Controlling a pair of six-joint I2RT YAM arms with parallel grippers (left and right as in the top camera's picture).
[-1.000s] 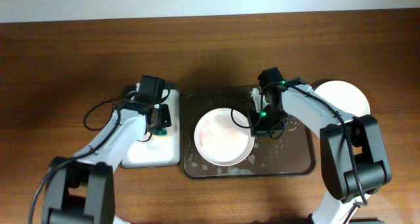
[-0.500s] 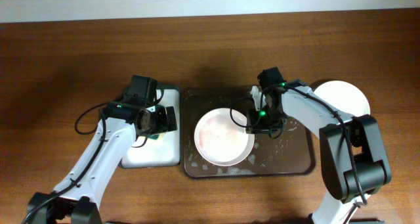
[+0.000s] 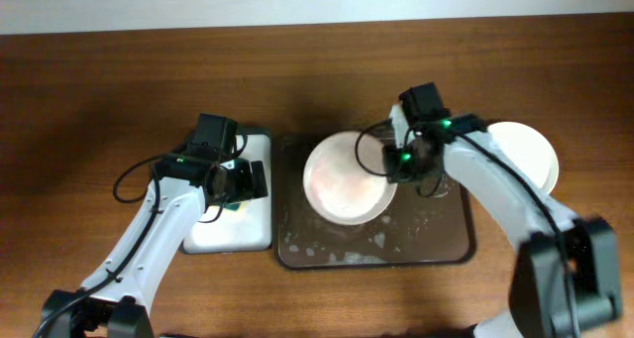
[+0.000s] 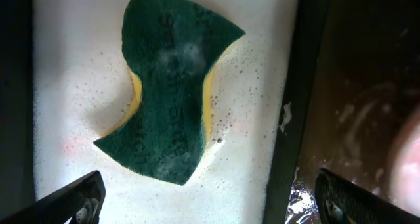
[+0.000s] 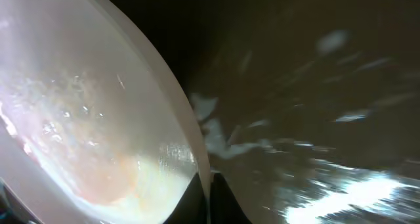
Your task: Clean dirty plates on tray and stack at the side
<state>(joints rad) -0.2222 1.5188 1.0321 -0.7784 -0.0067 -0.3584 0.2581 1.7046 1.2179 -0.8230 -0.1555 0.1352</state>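
At the centre of the overhead frame you have the white plate (image 3: 342,179), round and shallow, over the upper half of the tray (image 3: 441,247). Its top edge reaches the tray's upper rim. Its inside is wet and glossy, with a faint reddish smear toward the left and fine droplets, as your right wrist view shows up close. White suds speckle the dark tray below and to the right of the plate.

Your right gripper (image 3: 401,163) sits at the plate's right edge. In the right wrist view the rim runs down into the narrow gap between the two dark fingers at the bottom of the frame, so the jaws are closed almost together, pinching that rim.

A white plate (image 3: 530,150) lies on the table at the right of the frame, just beside the tray and partly hidden by the right arm.

Your left gripper (image 3: 243,179) hangs over the small white tray (image 3: 233,237) left of centre. Its jaws are spread wide, one fingertip (image 4: 82,198) in each lower corner of the left wrist view, and they hold nothing. The green sponge (image 4: 170,99) lies flat on the sudsy white surface beneath them, apart from both tips
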